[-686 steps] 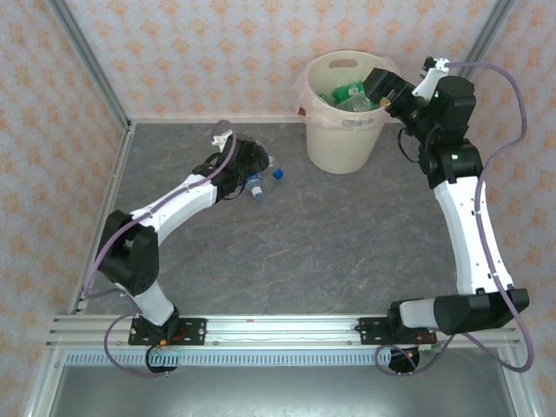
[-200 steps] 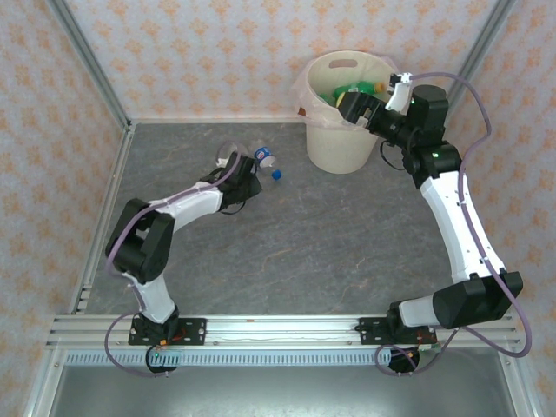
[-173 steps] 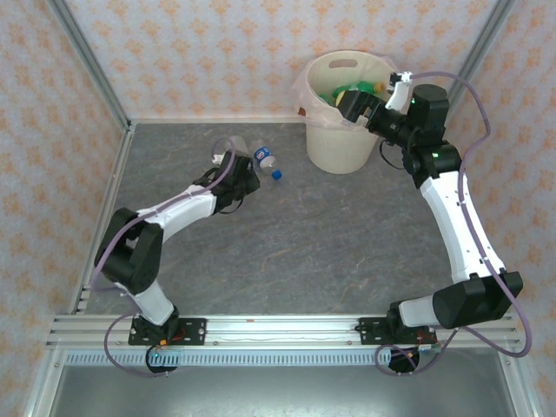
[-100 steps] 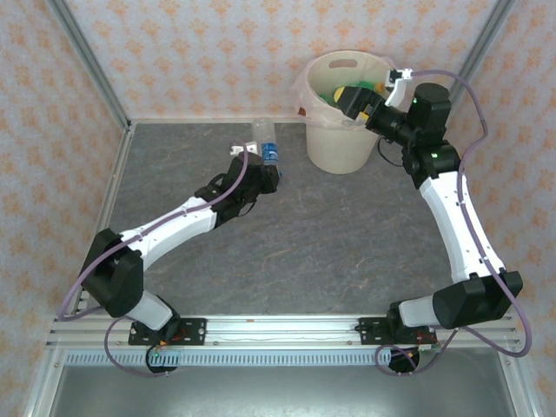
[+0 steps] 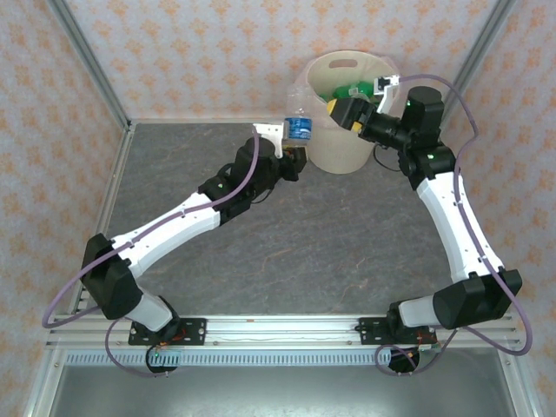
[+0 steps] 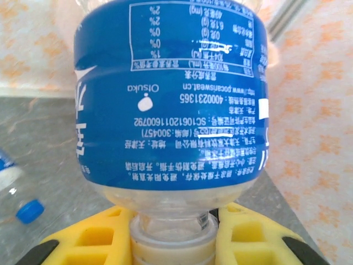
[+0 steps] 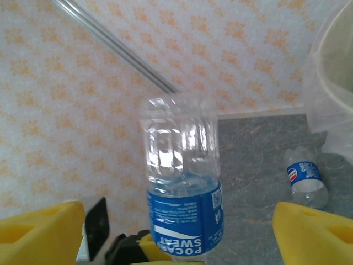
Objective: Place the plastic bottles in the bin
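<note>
My left gripper [image 6: 172, 243] is shut on the neck of a clear plastic bottle [image 6: 171, 99] with a blue label, held bottom up. From above, that bottle [image 5: 298, 126] stands just left of the cream-white bin [image 5: 343, 152], with the left gripper [image 5: 291, 149] under it. Over the bin's left rim my right gripper [image 5: 347, 111] is open, its yellow fingers [image 7: 314, 232] wide apart with nothing in them. It faces the held bottle [image 7: 182, 182]. Green bottles [image 5: 347, 91] lie inside the bin. A second blue-labelled bottle [image 7: 304, 179] lies on the floor.
A blue cap [image 6: 28, 211] sits on the neck of the lying bottle [image 6: 6, 171]. The bin's clear liner [image 7: 331, 83] hangs over its rim. Patterned walls and metal posts close in the back and sides. Open floor stretches toward the arm bases.
My left arm has lifted the blue-labelled bottle off the floor and carried it right, up to the bin's side. My right gripper has moved left over the rim and narrowed a little.
</note>
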`<state>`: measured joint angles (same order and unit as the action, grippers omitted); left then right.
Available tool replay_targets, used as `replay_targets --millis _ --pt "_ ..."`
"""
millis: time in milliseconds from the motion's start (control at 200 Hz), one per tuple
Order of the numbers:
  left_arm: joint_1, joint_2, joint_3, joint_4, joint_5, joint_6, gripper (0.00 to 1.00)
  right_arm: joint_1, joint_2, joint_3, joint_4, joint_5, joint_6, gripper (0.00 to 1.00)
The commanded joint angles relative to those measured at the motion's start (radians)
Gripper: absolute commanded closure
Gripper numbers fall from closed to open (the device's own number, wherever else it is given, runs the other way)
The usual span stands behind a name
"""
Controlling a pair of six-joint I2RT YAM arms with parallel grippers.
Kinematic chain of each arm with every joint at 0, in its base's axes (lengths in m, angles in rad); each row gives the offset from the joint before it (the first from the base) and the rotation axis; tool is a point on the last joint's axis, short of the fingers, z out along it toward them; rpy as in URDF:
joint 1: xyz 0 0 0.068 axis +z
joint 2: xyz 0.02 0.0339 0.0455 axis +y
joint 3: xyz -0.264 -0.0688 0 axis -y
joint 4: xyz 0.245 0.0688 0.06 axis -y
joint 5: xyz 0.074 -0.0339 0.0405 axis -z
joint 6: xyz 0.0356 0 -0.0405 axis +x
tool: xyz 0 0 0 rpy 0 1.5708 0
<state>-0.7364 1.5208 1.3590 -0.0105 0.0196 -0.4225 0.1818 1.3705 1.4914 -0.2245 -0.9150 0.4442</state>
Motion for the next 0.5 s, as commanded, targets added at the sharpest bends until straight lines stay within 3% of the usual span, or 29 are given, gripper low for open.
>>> replay_targets --millis 0,400,496 --pt "-0.026 0.029 0.064 -0.027 0.018 0.07 0.78 0.014 -0.022 -0.006 -0.017 -0.042 -0.037 0.13" --pt "-0.113 0.093 0.208 -0.179 -0.035 0.207 0.78 0.048 -0.005 0.0 -0.031 -0.049 -0.055 0.16" --pt "-0.116 0.094 0.206 -0.179 -0.043 0.214 0.78 0.049 -0.005 0.003 -0.048 -0.047 -0.064 0.2"
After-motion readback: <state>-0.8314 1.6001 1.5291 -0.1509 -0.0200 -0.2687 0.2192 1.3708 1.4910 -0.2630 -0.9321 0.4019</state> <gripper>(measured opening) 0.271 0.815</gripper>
